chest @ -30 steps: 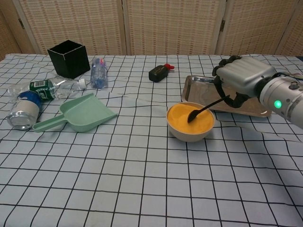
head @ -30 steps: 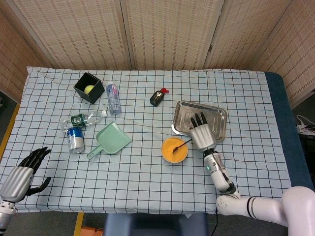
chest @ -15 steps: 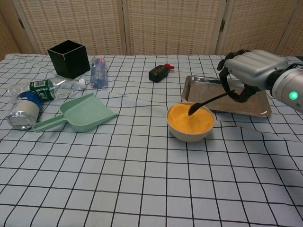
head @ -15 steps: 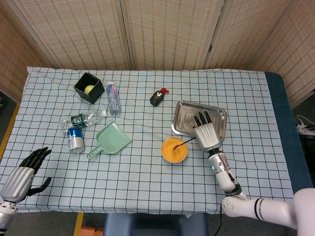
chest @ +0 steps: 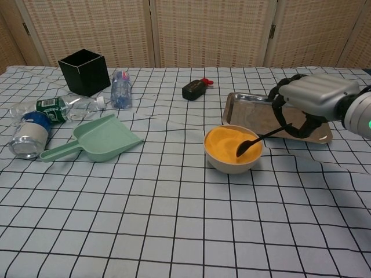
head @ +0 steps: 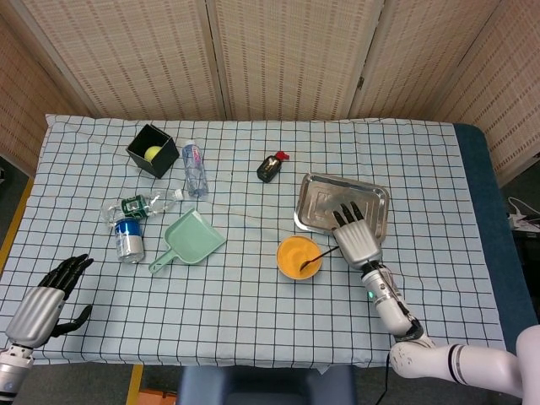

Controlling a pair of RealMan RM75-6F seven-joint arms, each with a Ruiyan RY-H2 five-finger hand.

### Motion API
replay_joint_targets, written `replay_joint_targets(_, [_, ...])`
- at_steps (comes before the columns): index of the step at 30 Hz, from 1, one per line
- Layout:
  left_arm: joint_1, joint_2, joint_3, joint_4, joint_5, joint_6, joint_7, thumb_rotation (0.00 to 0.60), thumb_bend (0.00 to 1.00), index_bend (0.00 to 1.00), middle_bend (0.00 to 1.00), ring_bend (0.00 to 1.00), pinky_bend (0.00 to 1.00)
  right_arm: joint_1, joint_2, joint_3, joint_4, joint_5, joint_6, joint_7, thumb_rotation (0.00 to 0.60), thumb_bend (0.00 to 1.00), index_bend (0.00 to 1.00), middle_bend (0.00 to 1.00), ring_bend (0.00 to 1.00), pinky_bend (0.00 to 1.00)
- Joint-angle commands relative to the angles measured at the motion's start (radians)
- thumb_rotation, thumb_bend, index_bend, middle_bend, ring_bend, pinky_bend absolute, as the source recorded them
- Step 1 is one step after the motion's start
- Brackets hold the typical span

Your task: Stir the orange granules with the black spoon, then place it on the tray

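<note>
Chest view: slim black spoon [chest: 259,139] is being gripped by the closed right hand [chest: 307,101] inside the round orange-granule bowl [chest: 233,149]; granules risk being flicked out near the steel tray [chest: 255,112] if it is lifted abruptly.

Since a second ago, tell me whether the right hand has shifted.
Yes. The right hand has slid toward the robot's right, along the tray and away from the bowl, holding the black spoon.
</note>
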State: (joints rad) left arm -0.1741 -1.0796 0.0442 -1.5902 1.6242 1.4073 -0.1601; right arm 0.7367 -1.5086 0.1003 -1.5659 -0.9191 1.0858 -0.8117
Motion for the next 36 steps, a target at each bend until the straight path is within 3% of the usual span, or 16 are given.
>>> replay_joint_targets(1, [0.000,0.001,0.001,0.001,0.000,-0.001,-0.004,0.600,0.39,0.00,0.00,0.00,0.17,0.009,-0.023,0.002,0.020,0.005,0.006,-0.019,0.600,0.93,1.00,0.15,0.00,0.00])
replay_joint_targets(25, [0.000,0.018,0.003,0.010,0.008,0.009,-0.061,0.600,0.39,0.00,0.00,0.00,0.17,0.048,-0.189,0.044,0.156,0.059,0.115,-0.198,0.600,0.92,1.00,0.15,0.00,0.00])
replay_joint_targets(36, [0.002,0.017,0.002,0.013,0.009,0.015,-0.063,0.600,0.39,0.00,0.00,0.00,0.17,0.035,-0.171,0.057,0.134,0.037,0.105,-0.143,0.600,0.92,1.00,0.16,0.00,0.00])
